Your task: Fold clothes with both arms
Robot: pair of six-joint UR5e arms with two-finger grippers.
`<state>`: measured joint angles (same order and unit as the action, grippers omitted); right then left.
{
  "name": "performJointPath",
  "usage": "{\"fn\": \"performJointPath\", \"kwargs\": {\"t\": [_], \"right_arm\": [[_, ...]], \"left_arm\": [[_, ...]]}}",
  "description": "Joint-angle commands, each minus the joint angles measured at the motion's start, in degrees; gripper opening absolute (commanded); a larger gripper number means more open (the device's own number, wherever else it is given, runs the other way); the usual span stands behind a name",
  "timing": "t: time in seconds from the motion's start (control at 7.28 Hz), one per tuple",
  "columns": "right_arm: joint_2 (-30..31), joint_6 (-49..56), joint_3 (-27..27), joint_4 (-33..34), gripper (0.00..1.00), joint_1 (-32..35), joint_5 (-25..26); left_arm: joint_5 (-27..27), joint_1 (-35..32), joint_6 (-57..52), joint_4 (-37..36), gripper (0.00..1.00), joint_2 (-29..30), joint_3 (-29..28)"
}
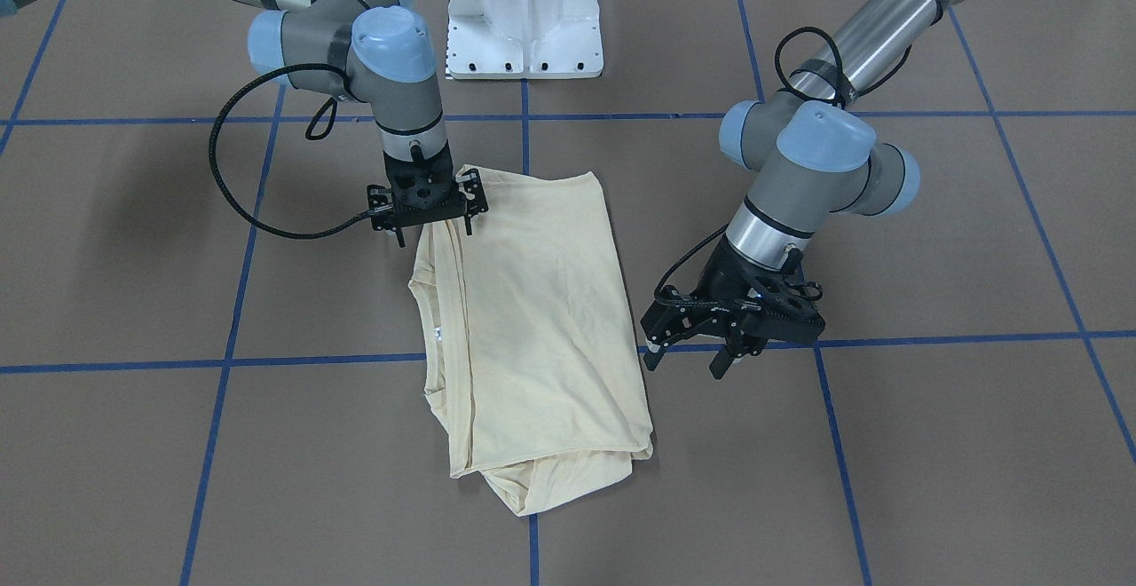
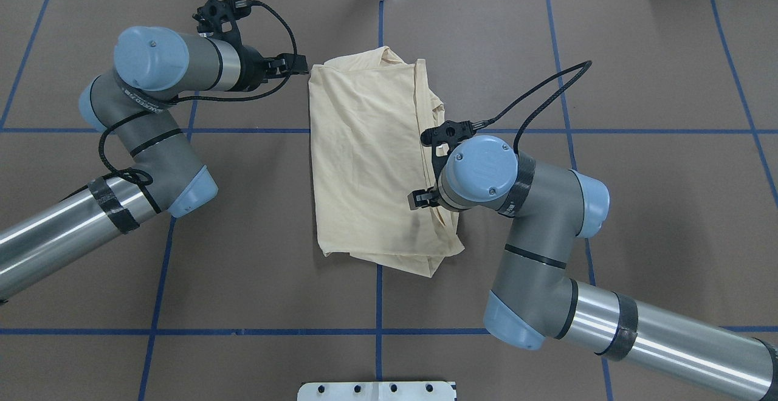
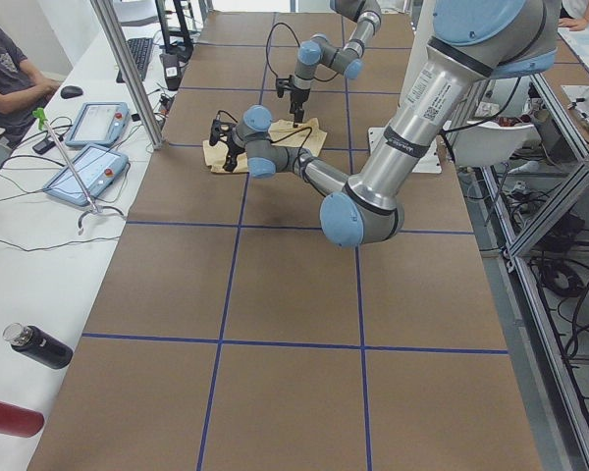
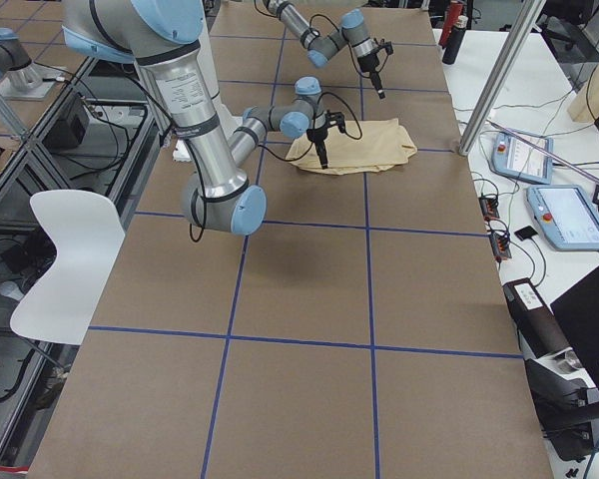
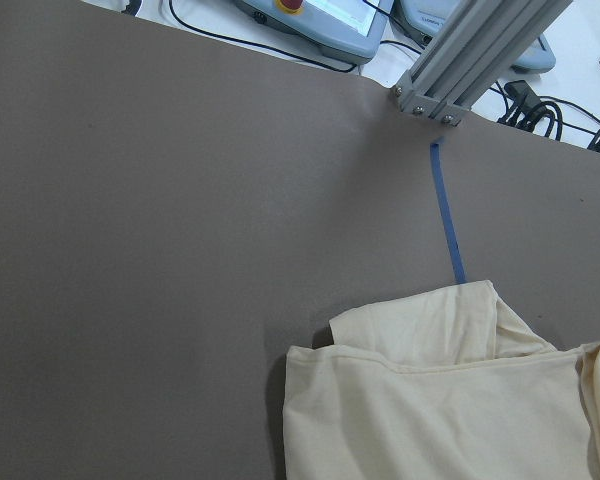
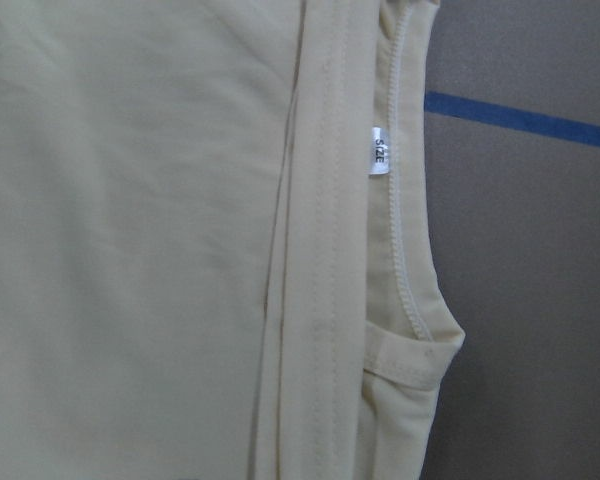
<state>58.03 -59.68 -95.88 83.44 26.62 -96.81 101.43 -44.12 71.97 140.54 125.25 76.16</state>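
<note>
- Right hand (image 1: 435, 233), fingers spread wide, sits over the T-shirt (image 1: 532, 320)'s upper-left corner in the front view.
- Left hand (image 1: 685, 362), also wide, just right of the shirt's edge.
- T-shirt lies folded mid-worktop (image 1: 887, 444).

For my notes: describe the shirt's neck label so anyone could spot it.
Mid-table lies the folded cream shirt. Follow its collar edge nearest the right arm to the neck label: a tiny white tab printed SIZE, the only white spot on it.
</note>
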Motion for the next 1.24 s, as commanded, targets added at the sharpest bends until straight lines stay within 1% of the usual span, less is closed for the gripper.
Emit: {"fn": "performJointPath", "kwargs": {"t": [0.0,0.27,0.55,0.69,0.96,1.1], "right_arm": [[0.6,0.0,0.5,0.4,1.00,-0.6,-0.5],[1.2,0.0,1.3,0.3,1.00,-1.2,-0.8],[1.4,0.0,1.4,0.5,1.00,-1.2,-2.6],[1.4,0.0,1.4,0.4,1.00,-1.1,-2.7],[1.6,0.1,1.1,0.4,1.00,0.3,-4.1],[2.7,0.1,0.8,0.3,1.00,0.2,-4.0]], "left_arm": [[0.0,0.0,0.0,0.0,1.00,0.1,0.0],[0.0,0.0,0.0,0.0,1.00,0.2,0.0],[0.0,0.0,0.0,0.0,1.00,0.2,0.0],[0.0,0.0,0.0,0.0,1.00,0.2,0.0],[0.0,0.0,0.1,0.0,1.00,0.3,0.0],[0.0,0.1,1.5,0.0,1.00,0.4,0.1]]}}
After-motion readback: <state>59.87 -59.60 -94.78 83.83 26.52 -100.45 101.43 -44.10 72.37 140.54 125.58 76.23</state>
